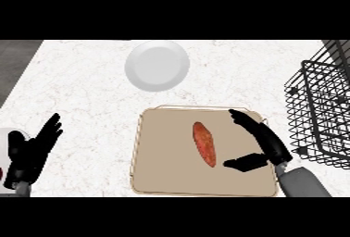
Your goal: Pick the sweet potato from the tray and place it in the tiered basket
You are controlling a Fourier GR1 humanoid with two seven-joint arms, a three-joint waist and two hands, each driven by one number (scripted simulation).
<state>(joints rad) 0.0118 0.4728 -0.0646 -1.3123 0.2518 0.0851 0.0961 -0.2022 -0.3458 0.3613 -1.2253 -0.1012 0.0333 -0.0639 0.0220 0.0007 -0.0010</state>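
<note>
Well, from my feed the biggest thing is the pale marbled counter [82, 92], which fills almost the whole head view. Next in size is the tan tray [164, 171], a rounded square lying flat just below centre, toward 6 o'clock. At 3 o'clock the black wire tiered basket [321, 106] runs off the right edge; I see its mesh walls and part of a higher tier above them, and it stands apart from the tray's right rim. At 12 o'clock, well clear of the tray, a round white plate [157, 65] sits on the counter. My right hand [263, 143] comes in from about 5 o'clock on its grey forearm [301, 183] and hangs over the right part of the tray. It is released and holds nothing: fingers straight and pointing toward 11 o'clock, thumb spread out to the left. My left hand [34, 148] rests at 8 o'clock by the left edge, fingers up and relaxed, also holding nothing. Smallest of all is the sweet potato [204, 143], orange-red and slender, lying on the tray near its middle with its long axis running roughly 12 to 6 o'clock. It lies just left of my right hand; the thumb's tip is near its lower end, and I can't tell whether they touch.
</note>
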